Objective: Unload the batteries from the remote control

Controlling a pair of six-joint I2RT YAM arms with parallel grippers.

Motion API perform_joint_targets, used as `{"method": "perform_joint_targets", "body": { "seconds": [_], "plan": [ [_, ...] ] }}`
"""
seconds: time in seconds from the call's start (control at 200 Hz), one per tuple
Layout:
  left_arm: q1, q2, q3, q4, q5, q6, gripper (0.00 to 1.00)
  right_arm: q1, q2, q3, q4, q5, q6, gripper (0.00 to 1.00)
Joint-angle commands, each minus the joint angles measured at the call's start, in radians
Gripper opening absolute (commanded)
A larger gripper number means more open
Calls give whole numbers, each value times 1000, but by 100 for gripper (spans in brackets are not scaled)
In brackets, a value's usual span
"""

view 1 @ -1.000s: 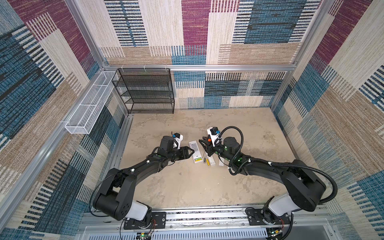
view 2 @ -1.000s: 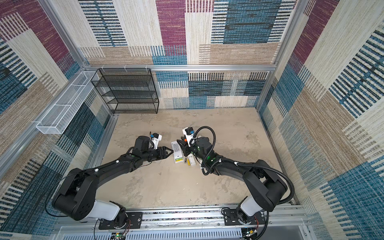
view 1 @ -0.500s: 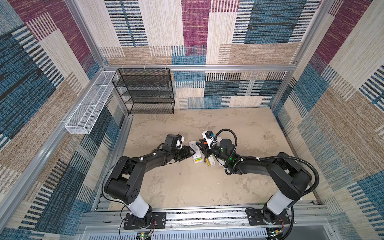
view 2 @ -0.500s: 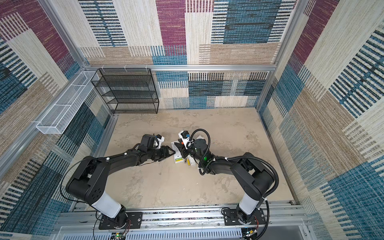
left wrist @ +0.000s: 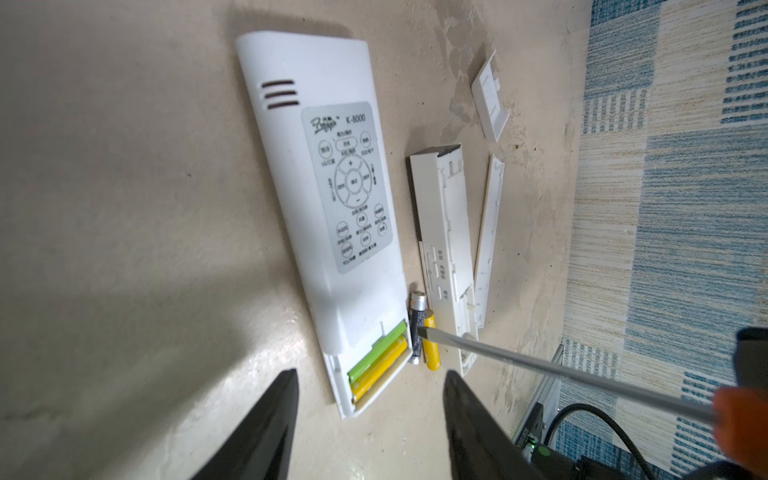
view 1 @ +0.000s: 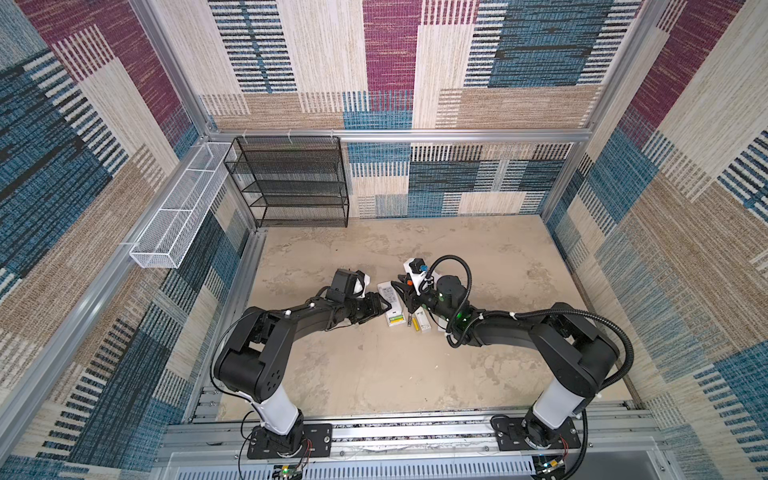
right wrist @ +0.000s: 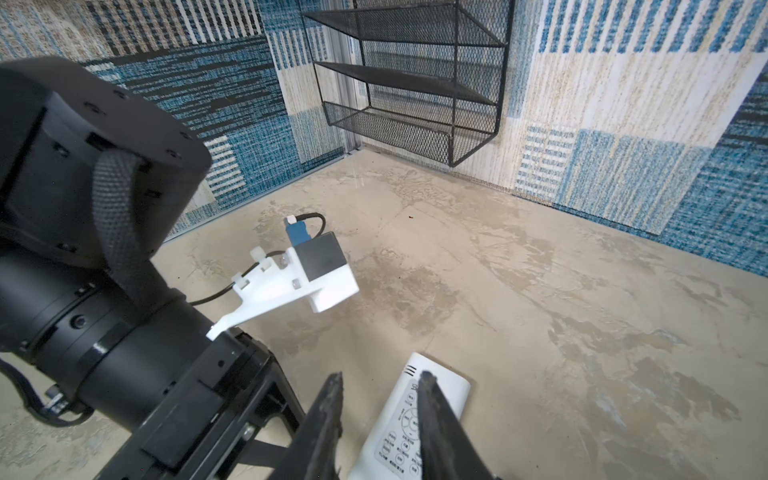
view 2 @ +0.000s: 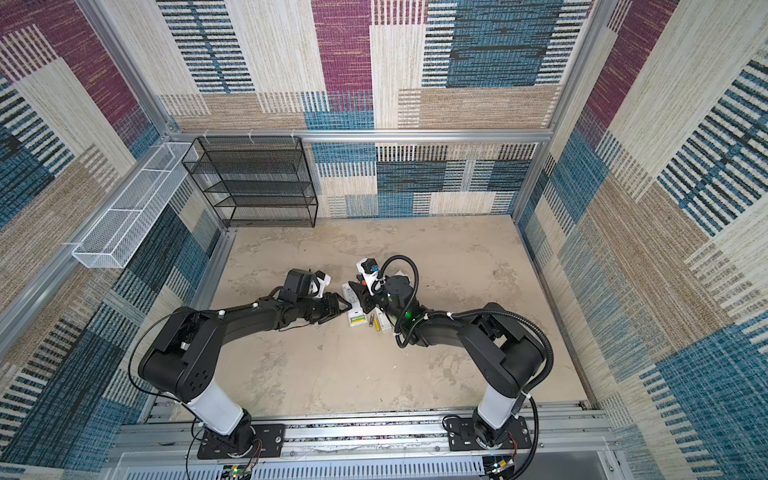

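Two pincers | left pincer (left wrist: 370, 371): open, empty, low over desk (left wrist: 124, 208) | just ahead: remote's (left wrist: 320, 166) open end, two batteries (left wrist: 376, 357) inside, lying across remote, middle of desk | right pincer (right wrist: 381, 374): grips screwdriver (left wrist: 540, 363), tip by loose dark battery (left wrist: 417, 316) | left nearer

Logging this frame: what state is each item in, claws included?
Remote: lying flat, battery end open.
Seated batteries: two, inside the remote.
Loose batteries: two, out, lying beside the remote.
Screwdriver: held, tip over the dark battery.
Small cover: off, lying apart.
Left claw: open, empty.
Right claw: shut on the screwdriver.
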State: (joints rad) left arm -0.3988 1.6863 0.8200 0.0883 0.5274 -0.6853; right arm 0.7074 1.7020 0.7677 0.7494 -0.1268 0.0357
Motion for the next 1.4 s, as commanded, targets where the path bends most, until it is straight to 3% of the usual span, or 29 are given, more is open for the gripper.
{"method": "perform_joint_targets", "body": {
  "seconds": [0.0,1.392],
  "plan": [
    [1,3,-3,-7,15,-10,58,1,-3,1,4,19,24,0],
    [0,17,-25,-13,20,-29,55,30,10,50,-81,73,-21,0]
  ]
}}
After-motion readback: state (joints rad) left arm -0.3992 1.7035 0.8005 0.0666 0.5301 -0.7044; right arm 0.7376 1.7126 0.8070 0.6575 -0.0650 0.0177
